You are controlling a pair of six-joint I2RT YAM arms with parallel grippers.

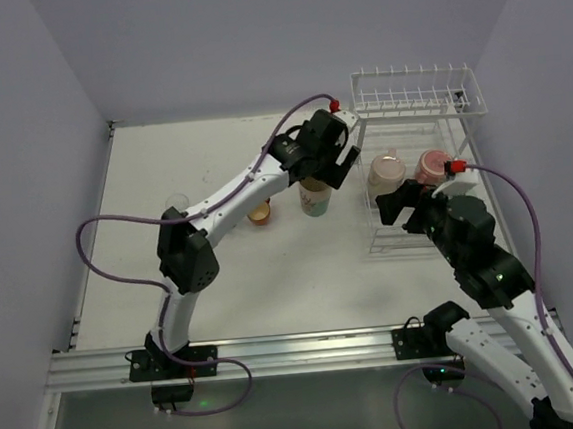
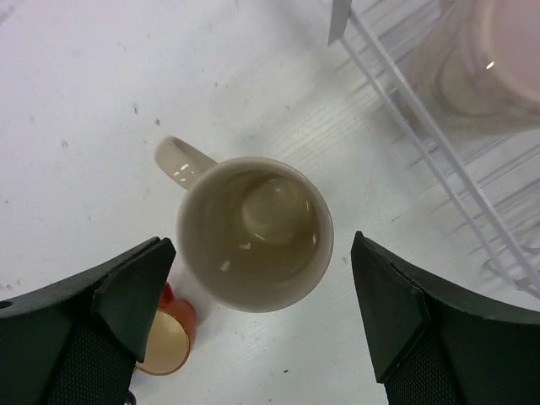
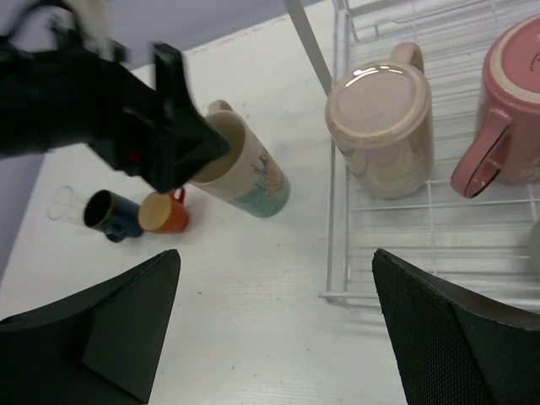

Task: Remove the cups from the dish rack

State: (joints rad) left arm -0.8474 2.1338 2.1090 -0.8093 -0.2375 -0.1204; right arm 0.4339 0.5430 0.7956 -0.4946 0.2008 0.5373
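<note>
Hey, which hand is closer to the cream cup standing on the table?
Left. The left hand hangs right over the cream cup, open, a finger on either side. The right hand sits farther off, open, near the front of the dish rack.

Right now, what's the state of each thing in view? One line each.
White wire dish rack: standing on white table, at least three items on lower shelf.
Large cream ceramic mug: upright on table, unheld.
Small orange-red mug: upright on table beside it.
Small dark blue mug: on table beside orange-red one.
Pale pink mug: upside down, lower shelf.
Red-pink mug: lower shelf, seemingly upside down.
Left gripper: open, straddling cream mug.
Right gripper: open, holding nothing.
</note>
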